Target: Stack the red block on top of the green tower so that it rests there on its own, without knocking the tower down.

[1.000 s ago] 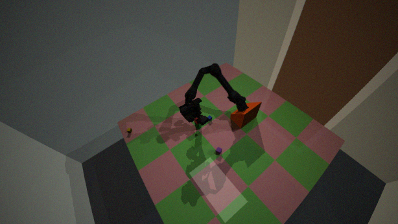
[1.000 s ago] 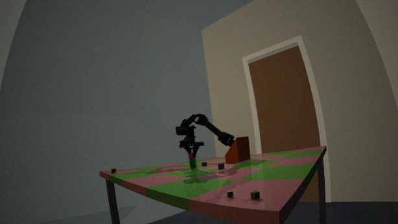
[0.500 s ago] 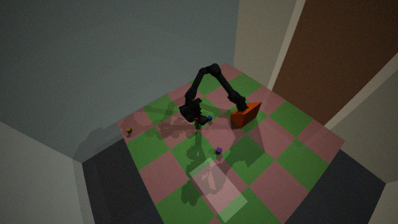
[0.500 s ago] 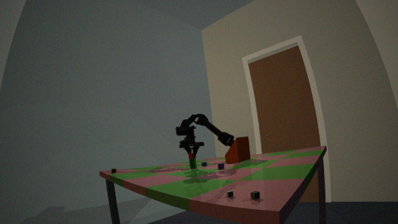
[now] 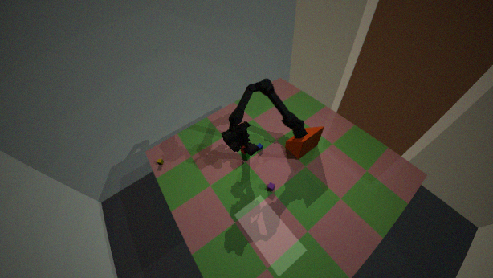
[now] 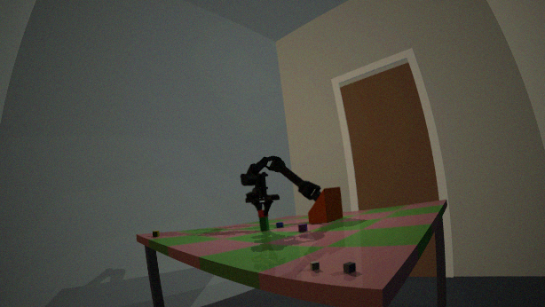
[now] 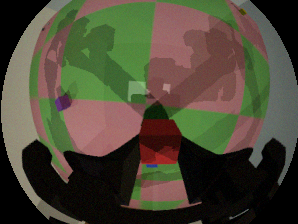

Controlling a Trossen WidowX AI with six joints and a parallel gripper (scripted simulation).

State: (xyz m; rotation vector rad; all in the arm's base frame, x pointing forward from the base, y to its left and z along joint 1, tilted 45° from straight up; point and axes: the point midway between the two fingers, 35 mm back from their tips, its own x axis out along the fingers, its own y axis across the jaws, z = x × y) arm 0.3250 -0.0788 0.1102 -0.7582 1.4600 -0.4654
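Note:
The red block (image 5: 243, 150) (image 6: 261, 213) (image 7: 160, 142) is between the fingers of my gripper (image 6: 262, 212) (image 7: 158, 136), which is shut on it and points down. The green tower (image 5: 245, 157) (image 6: 264, 224) (image 7: 156, 111) stands upright directly under the block. In the exterior view no gap shows between the block's underside and the tower's top; the block looks slightly left of the tower's centre. In the wrist view the block hides most of the tower, and in the top view the gripper partly hides both.
A blue block (image 5: 259, 146) (image 6: 280, 224) (image 7: 152, 165) lies close to the tower. A purple block (image 5: 270, 186) (image 6: 302, 227) (image 7: 63, 103) is further off. A yellow block (image 5: 160, 161) (image 6: 155, 233) is near the table edge. Two dark blocks (image 6: 314, 266) (image 6: 350, 268) lie near a corner. An orange wedge (image 5: 308, 143) (image 6: 330, 206) stands at the arm's base.

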